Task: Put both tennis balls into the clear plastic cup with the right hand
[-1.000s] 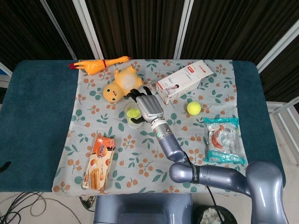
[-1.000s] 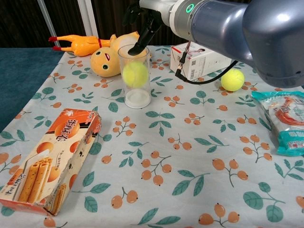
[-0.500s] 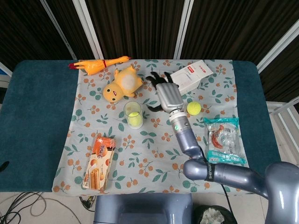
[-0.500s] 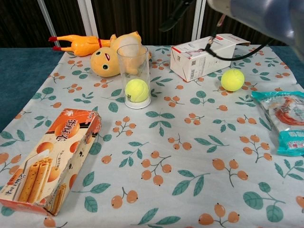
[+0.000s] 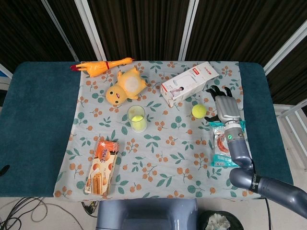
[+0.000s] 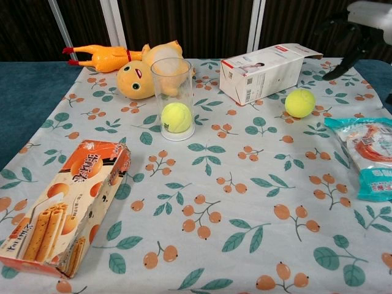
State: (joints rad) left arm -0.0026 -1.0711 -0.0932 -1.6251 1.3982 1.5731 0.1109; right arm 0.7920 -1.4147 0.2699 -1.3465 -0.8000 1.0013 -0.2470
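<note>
The clear plastic cup (image 5: 136,118) (image 6: 173,98) stands upright near the middle of the floral cloth. One tennis ball (image 5: 137,119) (image 6: 177,117) lies at its bottom. The second tennis ball (image 5: 199,111) (image 6: 299,103) rests on the cloth in front of the white box. My right hand (image 5: 225,106) (image 6: 361,24) hovers just right of that ball, fingers spread, holding nothing. Only a fingertip of the left hand shows, at the left edge of the head view.
A white carton box (image 5: 189,83) (image 6: 269,71) lies behind the loose ball. A snack packet (image 5: 229,143) (image 6: 367,156) sits at the right. A yellow plush toy (image 5: 124,86) and rubber chicken (image 5: 100,66) lie behind the cup. A biscuit box (image 5: 101,166) (image 6: 61,205) is front left.
The first ball dropped into the cup a second ago. My right hand has since swung rightwards from above the cup, past the box, to beside the second ball.
</note>
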